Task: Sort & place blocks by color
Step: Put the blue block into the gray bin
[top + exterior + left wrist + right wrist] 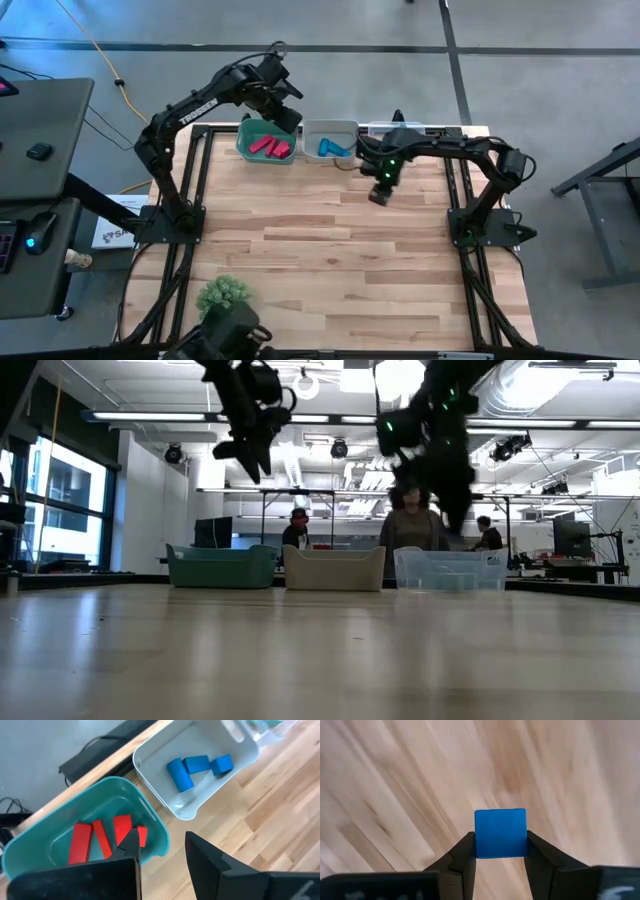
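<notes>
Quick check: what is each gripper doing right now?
Left gripper: open, empty, above the green bin of red blocks.
Right gripper: closed on a blue block, above the table.

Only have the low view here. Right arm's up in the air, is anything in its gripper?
Observer: Yes. The right gripper is shut on a blue block.
Operator: Which bin has the blues?
Observer: The grey bin, the middle one, holds three blue blocks.
Operator: And the green one?
Observer: The green bin holds red blocks; the left gripper hovers open over its rim, holding nothing.
</notes>
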### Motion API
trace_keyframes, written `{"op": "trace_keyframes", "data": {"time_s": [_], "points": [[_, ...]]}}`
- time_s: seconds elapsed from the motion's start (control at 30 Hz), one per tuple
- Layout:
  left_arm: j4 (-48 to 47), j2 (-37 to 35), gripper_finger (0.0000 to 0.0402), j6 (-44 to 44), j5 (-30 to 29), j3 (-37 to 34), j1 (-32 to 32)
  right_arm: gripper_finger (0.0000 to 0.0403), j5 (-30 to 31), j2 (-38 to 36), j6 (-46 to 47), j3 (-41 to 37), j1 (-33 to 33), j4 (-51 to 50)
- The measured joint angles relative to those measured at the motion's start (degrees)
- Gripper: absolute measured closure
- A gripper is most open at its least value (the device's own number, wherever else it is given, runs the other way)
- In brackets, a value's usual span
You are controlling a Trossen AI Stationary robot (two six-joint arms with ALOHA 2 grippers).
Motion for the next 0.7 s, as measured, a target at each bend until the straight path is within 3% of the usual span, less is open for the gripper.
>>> {"op": "trace_keyframes", "data": {"time_s": [0.37,0.7], "points": [[-0.16,-9.13,0.0326,0.03,-0.04,0.0,-0.85,0.0294,0.63,-0.02,1.7,18.13,-0.58,13.35],[-0.05,-16.7,0.0326,-0.02,-0.05,0.02,-5.42,0.0294,0.78,0.04,2.58,21.27,-3.97,37.65]]}}
